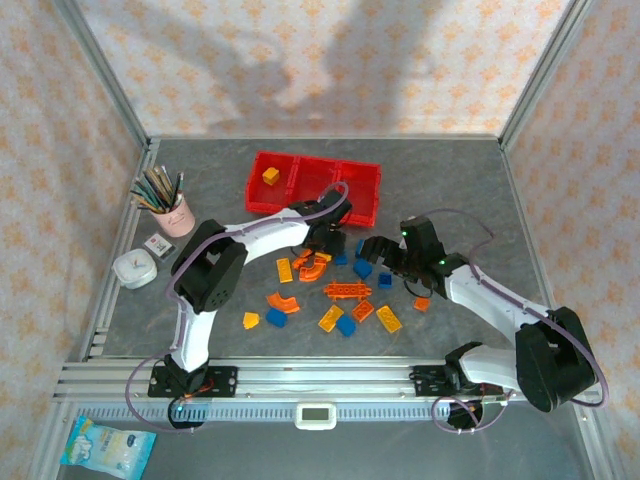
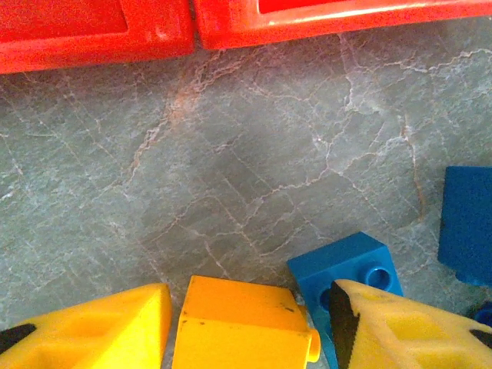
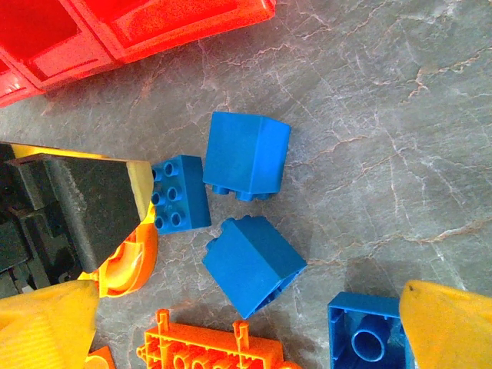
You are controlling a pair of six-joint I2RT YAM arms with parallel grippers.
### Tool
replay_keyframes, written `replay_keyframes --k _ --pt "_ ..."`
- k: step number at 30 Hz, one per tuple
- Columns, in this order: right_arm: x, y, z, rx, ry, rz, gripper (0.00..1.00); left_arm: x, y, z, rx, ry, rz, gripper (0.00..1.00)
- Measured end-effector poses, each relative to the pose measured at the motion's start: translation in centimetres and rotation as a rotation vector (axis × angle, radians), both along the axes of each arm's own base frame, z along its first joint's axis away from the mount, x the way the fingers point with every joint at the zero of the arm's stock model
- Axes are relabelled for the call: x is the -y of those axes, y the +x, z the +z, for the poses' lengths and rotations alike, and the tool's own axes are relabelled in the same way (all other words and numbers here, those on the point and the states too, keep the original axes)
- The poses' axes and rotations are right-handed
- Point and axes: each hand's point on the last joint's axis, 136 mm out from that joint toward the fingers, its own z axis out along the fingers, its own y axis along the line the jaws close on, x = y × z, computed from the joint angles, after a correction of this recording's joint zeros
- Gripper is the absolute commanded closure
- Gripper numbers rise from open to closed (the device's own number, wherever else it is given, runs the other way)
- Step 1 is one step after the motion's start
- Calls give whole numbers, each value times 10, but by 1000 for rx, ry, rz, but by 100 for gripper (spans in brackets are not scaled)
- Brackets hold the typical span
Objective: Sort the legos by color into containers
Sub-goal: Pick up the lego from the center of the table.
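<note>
As I am reaching among the legos [image 1: 345, 290], the red containers [image 1: 315, 185] are lying just beyond my left gripper [image 1: 323, 242]. It is straddling a yellow brick [image 2: 238, 330], not clenched. My right gripper [image 3: 251, 286] is hanging released over blue bricks [image 3: 254, 265].

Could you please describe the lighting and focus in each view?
Top external: even light, soft arm shadows on the back wall. Left wrist: a glare streak on the red bin rim, and the yellow fingers look slightly soft. Right wrist: the blue bricks are sharp, casting faint shadows.
</note>
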Motion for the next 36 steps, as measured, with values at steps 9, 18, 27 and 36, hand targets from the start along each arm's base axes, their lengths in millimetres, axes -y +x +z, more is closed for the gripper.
replay_keyframes --k 9,18,27,36 --pt "0 0 0 1 0 0 0 -3 -4 0 -6 2 3 39" --pt "0 0 0 1 0 0 0 -5 -5 0 -3 9 5 46" --pt "0 0 1 1 0 0 0 -8 -3 1 8 23 12 52" --pt "0 1 2 3 0 0 0 -10 -1 6 16 15 20 55"
